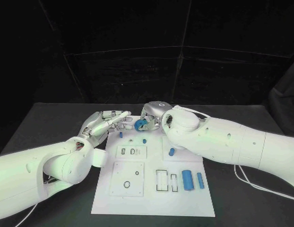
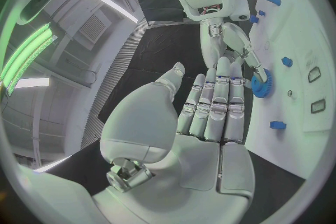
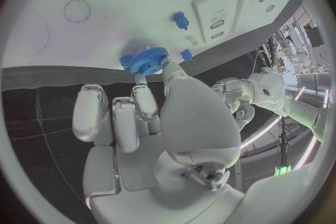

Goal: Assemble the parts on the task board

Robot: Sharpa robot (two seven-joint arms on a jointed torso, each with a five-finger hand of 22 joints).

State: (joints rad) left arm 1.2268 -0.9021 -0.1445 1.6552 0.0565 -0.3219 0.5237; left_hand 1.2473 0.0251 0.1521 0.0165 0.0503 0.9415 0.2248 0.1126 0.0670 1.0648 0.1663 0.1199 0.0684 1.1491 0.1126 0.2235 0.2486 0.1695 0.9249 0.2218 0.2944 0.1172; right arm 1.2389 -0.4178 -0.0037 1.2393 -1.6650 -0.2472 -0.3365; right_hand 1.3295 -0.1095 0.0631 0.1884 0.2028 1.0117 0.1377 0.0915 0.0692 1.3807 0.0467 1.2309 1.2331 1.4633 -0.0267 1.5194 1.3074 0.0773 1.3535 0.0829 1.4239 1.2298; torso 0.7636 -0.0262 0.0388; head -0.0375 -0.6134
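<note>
At the left of the black tabletop (image 1: 58, 118), the left hand (image 1: 106, 122) is seen released, its fingers straight and apart with nothing between them, reaching toward the far end of the white task board (image 1: 154, 198). Just beside it, a blue gear (image 1: 142, 124) is pinched by the fingertips of the right hand (image 1: 154, 118), above the board's far edge. In the right wrist view the gear (image 3: 143, 60) is held at the thumb and a finger, close over the board surface near a small blue peg (image 3: 181, 20). Whether the gear touches the board cannot be told. Further right on the board, a blue cylinder (image 1: 187, 178) and a slimmer blue bar (image 1: 200, 180) lie side by side, untouched. The step in hand is judged to be seating the gear on its post. The gear should be kept level, its bore centred over the post, and lowered slowly, with the left hand kept apart unless steadying is needed
</note>
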